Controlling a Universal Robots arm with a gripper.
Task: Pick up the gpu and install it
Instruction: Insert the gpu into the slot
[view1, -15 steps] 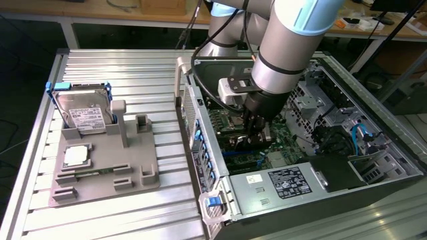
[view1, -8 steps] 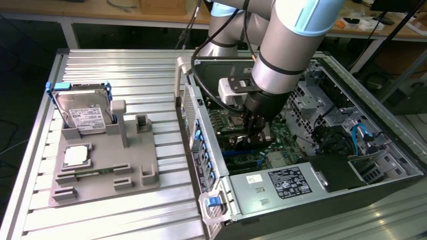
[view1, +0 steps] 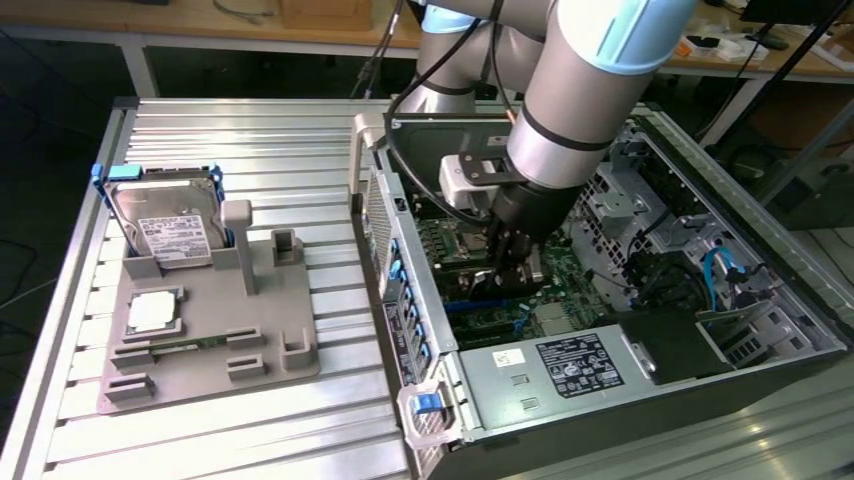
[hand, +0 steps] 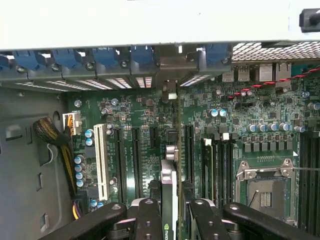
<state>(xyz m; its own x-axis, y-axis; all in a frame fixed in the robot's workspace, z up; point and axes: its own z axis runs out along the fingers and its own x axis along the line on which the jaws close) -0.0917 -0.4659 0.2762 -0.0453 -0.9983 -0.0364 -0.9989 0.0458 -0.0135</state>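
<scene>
Inside the open computer case (view1: 384, 215), at three o'clock in the exterior view, the gripper (view1: 514, 272) is clamped on the gpu (hand: 169, 182), held edge-on over the motherboard (hand: 135, 125). At nine o'clock, a grey tray (view1: 267, 310) holds one hard drive (view1: 167, 228) and one processor chip (view1: 154, 312). The wrist view adds one white slot (hand: 101, 160) and one bare processor socket (hand: 265, 192).

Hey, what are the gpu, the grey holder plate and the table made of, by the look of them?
gpu: seen edge-on, a silvery face with a dull sheen, likely sheet metal, on a dark board.
Grey holder plate: matte, uniform grey with no gloss, probably plastic.
Table: bright grooved slats that catch glare, apparently aluminium.
</scene>
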